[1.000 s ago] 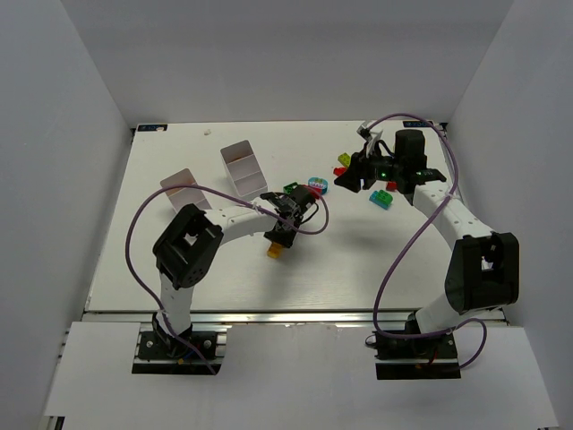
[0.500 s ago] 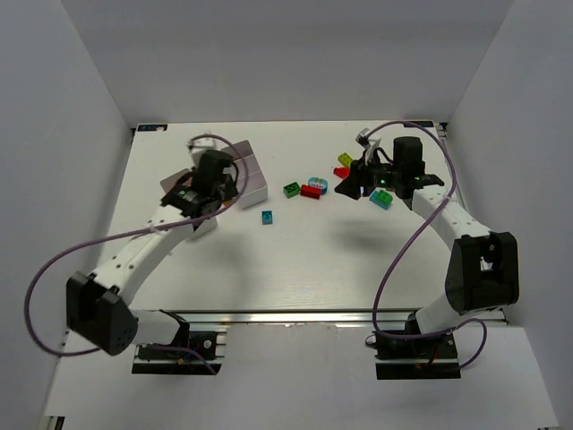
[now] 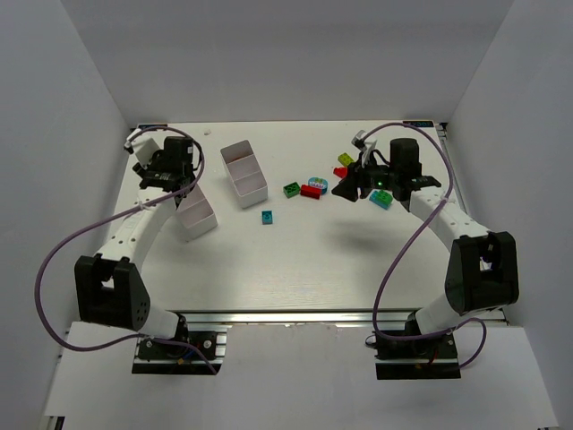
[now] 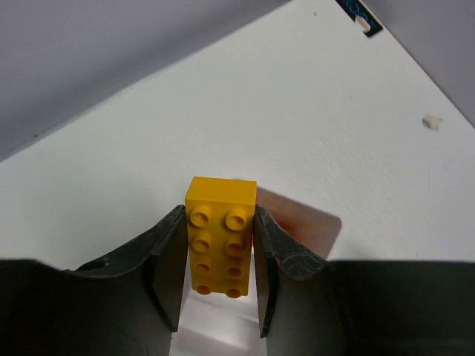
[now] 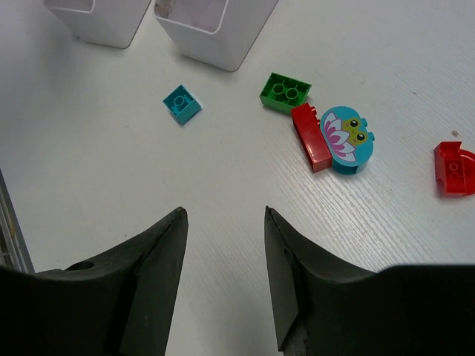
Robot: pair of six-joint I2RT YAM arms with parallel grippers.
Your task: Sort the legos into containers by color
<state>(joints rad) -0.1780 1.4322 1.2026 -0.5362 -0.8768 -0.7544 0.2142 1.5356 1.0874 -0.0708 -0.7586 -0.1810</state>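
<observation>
My left gripper [image 3: 178,179] is shut on a yellow brick [image 4: 221,236] and holds it above the left white bin [image 3: 197,218], part of which shows under the brick [image 4: 310,228]. The second white bin [image 3: 243,173] stands to its right. My right gripper [image 3: 346,187] is open and empty above the table [image 5: 223,216]. Ahead of it lie a teal brick [image 5: 182,103], a green brick [image 5: 285,92], a red brick [image 5: 309,138] and the round multicoloured piece [image 5: 349,139].
Another red piece [image 5: 454,167] lies at the right. A lime brick [image 3: 345,160] and a teal-and-lime brick [image 3: 380,198] lie near the right arm. Both bins show at the top of the right wrist view [image 5: 211,30]. White walls enclose the table.
My left gripper took the yellow brick from the table's middle and swung it left and back over the left bin. The right gripper has shifted only slightly.
</observation>
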